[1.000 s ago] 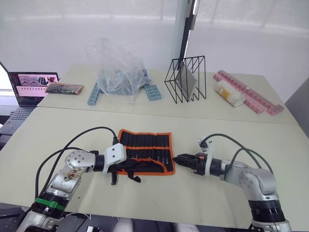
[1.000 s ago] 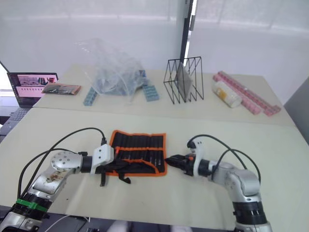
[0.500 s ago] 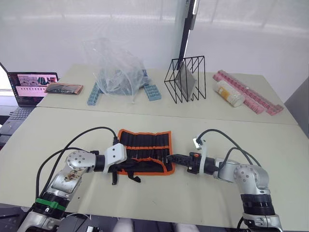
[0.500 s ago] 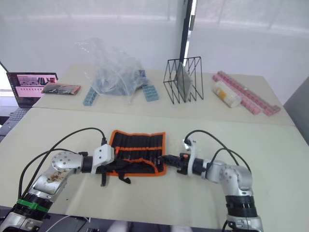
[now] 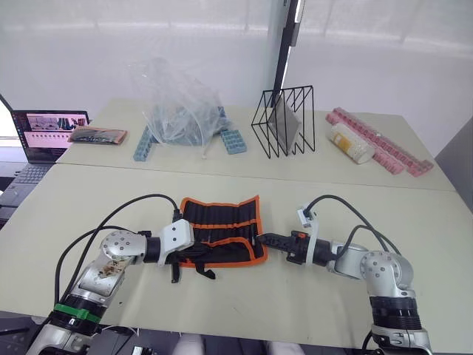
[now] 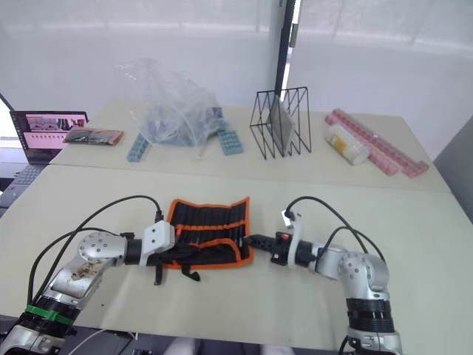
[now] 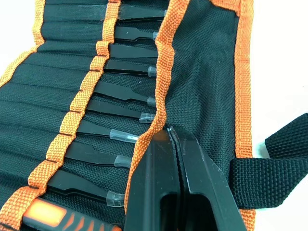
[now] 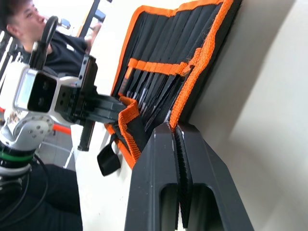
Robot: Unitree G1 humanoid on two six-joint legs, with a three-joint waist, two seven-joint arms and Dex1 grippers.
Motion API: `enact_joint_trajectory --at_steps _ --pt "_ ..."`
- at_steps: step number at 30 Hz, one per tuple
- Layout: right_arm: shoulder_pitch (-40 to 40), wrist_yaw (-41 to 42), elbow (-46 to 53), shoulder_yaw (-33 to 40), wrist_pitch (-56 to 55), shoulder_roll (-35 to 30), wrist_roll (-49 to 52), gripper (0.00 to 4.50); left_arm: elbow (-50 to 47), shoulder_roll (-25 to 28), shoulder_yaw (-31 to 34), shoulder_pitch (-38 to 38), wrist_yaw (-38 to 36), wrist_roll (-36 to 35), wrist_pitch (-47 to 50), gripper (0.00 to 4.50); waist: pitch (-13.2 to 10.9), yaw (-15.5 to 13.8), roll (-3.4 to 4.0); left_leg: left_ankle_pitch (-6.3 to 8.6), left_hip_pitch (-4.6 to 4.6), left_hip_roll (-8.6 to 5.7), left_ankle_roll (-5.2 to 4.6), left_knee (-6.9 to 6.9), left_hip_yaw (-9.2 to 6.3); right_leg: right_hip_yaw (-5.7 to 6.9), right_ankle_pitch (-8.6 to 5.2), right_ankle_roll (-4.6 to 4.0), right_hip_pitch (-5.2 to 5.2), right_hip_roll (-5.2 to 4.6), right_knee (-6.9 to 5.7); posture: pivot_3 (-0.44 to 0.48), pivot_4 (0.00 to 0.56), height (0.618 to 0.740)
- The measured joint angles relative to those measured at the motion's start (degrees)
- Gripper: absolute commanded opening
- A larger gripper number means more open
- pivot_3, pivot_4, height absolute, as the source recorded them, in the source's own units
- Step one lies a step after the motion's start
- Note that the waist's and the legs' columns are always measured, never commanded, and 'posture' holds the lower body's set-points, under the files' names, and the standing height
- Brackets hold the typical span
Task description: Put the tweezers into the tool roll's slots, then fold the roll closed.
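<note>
Black tool roll (image 5: 220, 230) is pinched at two edges by left end effector (image 7: 169, 139) and right end effector (image 8: 174, 129).

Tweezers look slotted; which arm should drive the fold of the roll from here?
Both are needed. The left gripper pinches the near flap's orange edge and the right gripper pinches the right side edge of the tool roll, with the tweezers already slotted.

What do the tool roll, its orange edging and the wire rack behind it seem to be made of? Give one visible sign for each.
Tool roll: black woven fabric, matte; a fine weave shows, and it folds softly.
Orange edging: woven tape, probably nylon or cotton; ribbed texture.
Wire rack: probably black-coated metal; thin, rigid, straight rods.
</note>
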State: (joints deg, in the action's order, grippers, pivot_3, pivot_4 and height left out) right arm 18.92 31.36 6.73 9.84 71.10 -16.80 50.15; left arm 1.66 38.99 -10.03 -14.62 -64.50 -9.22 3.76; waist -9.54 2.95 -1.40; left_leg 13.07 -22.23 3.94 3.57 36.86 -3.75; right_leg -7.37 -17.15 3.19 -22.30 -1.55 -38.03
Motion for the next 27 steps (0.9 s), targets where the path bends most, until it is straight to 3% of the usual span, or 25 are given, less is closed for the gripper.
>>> enact_joint_trajectory --at_steps 14,21,27 --pt "6.7 -11.9 4.8 -1.3 8.4 9.4 4.2 0.01 -1.1 0.3 0.6 0.7 -0.2 -0.1 0.2 0.00 -0.1 0.5 0.22 0.00 -0.29 0.00 0.00 -0.05 -0.02 0.01 -0.01 0.00 -0.29 -0.01 0.02 0.000 0.150 0.720" --pt "6.6 -14.5 4.0 -12.2 3.2 10.3 -4.1 0.01 -1.7 0.4 1.0 1.4 0.0 -0.1 0.3 0.00 -0.1 0.8 0.24 0.00 -0.32 0.00 0.00 -0.09 -0.02 0.00 -0.01 -0.01 -0.35 -0.01 0.04 0.000 0.150 0.720" --pt "5.5 -12.2 2.9 -20.3 -5.0 8.1 -10.8 0.01 -2.5 1.1 1.2 2.0 0.2 -0.1 0.4 0.00 -0.1 1.0 0.23 0.00 -0.34 0.00 0.00 -0.10 -0.02 0.00 -0.02 -0.01 -0.39 -0.01 0.02 0.000 0.150 0.720"
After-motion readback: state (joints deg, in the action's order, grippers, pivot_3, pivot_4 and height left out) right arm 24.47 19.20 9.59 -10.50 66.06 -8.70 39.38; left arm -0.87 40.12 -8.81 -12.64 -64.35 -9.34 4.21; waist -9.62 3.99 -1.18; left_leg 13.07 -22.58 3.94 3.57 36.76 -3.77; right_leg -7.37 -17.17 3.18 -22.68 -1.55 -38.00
